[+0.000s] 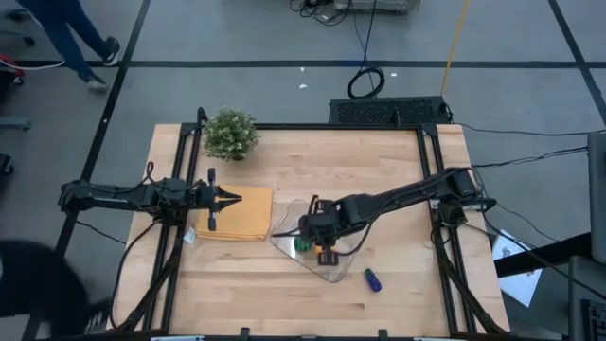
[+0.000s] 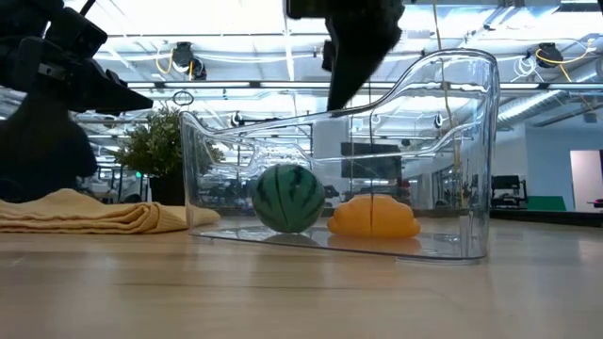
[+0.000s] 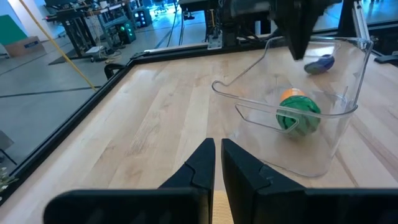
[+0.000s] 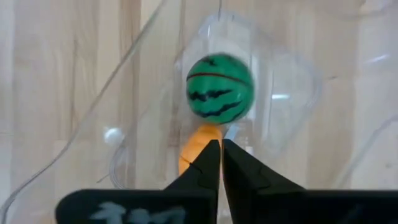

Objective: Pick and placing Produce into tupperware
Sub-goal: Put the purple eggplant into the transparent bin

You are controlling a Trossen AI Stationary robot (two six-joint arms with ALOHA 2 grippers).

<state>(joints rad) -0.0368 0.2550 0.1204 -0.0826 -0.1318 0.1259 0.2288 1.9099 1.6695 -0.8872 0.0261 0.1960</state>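
Wooden worktop (image 1: 379,170) was seen from overhead, with both arms reaching in from the frame's sides.

Right gripper (image 4: 221,155) was positioned over the tupperware (image 1: 317,258), lower centre of the high view. Its jaws were seen closed together, tips nearly touching, with nothing between them. In the low view the dark gripper hung above the container's rim, clear of the pieces inside.

The tupperware, clear and deep, was seen sitting askew on the worktop. Inside it, two pieces were noted: the green striped ball (image 2: 288,198) and the orange oval (image 2: 373,216), side by side on the container floor, just beside one another. In the right wrist view the ball was seen beyond the jaw tips, the oval partly hidden behind them.

The blue-purple piece (image 1: 373,279) was seen lying on the bare worktop, outside the container, just to its lower right in the high view.

Left gripper (image 1: 235,198) was held over the tan folded cloth (image 1: 237,216), left of centre, jaws closed with only a thin slit, empty.

A potted plant (image 1: 230,134) stood at the worktop's upper left.
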